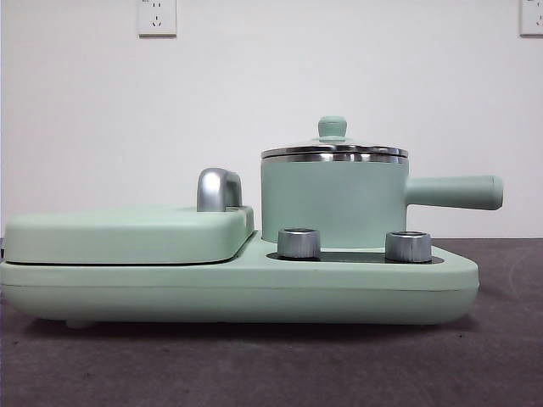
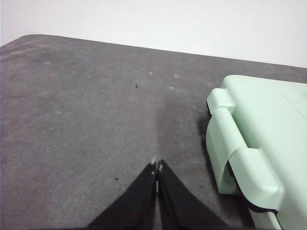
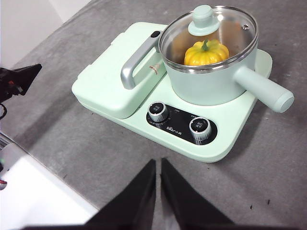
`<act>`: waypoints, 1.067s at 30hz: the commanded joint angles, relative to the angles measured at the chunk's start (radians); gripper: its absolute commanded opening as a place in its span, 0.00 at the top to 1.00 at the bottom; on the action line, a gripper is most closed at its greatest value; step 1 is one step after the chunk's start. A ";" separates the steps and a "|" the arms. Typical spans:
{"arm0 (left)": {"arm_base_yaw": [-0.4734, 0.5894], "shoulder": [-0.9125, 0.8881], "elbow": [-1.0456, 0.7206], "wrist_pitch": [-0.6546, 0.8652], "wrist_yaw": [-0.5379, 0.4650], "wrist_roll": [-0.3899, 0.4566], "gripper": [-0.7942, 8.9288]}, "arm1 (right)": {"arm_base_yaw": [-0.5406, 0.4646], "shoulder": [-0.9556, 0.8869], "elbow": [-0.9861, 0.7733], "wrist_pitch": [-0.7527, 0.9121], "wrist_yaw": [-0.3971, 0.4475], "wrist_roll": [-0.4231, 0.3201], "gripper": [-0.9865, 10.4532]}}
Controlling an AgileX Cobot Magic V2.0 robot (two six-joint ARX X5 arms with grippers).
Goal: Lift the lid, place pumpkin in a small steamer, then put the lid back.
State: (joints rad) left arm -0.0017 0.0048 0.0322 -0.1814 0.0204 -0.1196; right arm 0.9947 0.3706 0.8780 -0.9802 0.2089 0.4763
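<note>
Right gripper (image 3: 158, 163) and left gripper (image 2: 157, 165), jaws pressed together and empty, hang over bare grey felt-like tabletop (image 3: 72, 139) well clear of the mint-green base appliance (image 3: 230, 139). On it stands the cylindrical small steamer (image 3: 211, 84); its steel-rimmed glass lid (image 3: 230, 28) is seated, with the glossy ribbed pumpkin (image 3: 206, 53) inside.

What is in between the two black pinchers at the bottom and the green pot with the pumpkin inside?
In the right wrist view, bare gray table, then the base's two steel knobs lie between the right gripper and the small steamer.

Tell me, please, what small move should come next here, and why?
Probably none beyond keeping both arms back: the pumpkin already sits inside the small steamer with the lid seated on it, and the left gripper and right gripper are shut and clear.
</note>
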 commanded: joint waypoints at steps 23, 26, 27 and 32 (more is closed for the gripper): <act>0.002 -0.002 -0.019 -0.006 -0.004 0.010 0.91 | -0.843 -0.367 -0.639 0.706 -0.193 -0.542 0.90; 0.002 -0.002 -0.019 -0.006 -0.004 0.010 0.91 | -0.870 -0.367 -0.695 0.761 -0.182 -0.543 0.90; 0.002 -0.002 -0.019 -0.006 -0.004 0.010 0.91 | -0.877 -0.367 -0.710 0.770 -0.183 -0.545 0.90; 0.002 -0.002 -0.019 -0.006 -0.004 0.010 0.91 | -0.912 -0.367 -0.782 0.779 -0.185 -0.537 0.90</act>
State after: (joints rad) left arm -0.0017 0.0048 0.0322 -0.1814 0.0208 -0.1196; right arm 0.0860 0.0051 0.1043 -0.2184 0.0246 -0.0551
